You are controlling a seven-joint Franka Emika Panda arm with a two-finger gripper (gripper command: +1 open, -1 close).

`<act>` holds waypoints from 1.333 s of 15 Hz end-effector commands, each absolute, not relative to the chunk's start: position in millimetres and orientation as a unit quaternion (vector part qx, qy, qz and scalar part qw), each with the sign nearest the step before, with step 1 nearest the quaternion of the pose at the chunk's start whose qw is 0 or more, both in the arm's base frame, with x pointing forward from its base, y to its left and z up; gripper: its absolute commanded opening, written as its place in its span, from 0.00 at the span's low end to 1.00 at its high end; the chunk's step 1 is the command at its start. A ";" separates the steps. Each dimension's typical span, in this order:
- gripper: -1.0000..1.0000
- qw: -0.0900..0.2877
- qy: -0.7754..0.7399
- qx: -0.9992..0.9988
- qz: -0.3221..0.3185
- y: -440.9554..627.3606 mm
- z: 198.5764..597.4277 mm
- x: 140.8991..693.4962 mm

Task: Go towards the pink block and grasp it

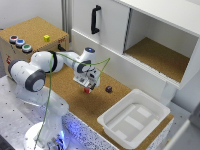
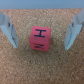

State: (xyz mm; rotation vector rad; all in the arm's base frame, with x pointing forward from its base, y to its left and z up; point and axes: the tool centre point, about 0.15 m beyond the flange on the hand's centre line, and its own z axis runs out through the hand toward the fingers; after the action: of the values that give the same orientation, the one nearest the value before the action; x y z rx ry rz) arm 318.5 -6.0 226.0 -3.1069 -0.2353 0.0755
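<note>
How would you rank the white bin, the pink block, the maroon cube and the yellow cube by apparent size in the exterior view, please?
1. White bin, by far the largest.
2. Pink block, maroon cube and yellow cube: all tiny and look alike, and the pink block is partly hidden by the gripper, so I won't rank them.

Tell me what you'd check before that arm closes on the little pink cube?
1. Pink cube sits between the end effector fingers: ok.
2. Fingers open wide enough, gaps on both sides: ok.
3. Cube resting flat on the cork surface: ok.
4. Right cube, not the dark maroon cube nearby: ok.
5. Fingertips low enough to catch its sides: cannot tell.
</note>
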 end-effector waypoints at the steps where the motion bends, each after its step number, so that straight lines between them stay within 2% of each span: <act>1: 0.00 0.037 -0.065 -0.996 0.046 -8.4 212.4 342.3; 14: 0.00 0.004 -0.051 -0.996 0.072 0.3 211.0 356.2; 20: 0.00 0.018 -0.060 -0.995 0.078 12.7 227.1 342.6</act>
State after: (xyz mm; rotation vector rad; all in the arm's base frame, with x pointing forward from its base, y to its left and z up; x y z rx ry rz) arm 334.6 -5.5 218.6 -3.1026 -0.1553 0.0991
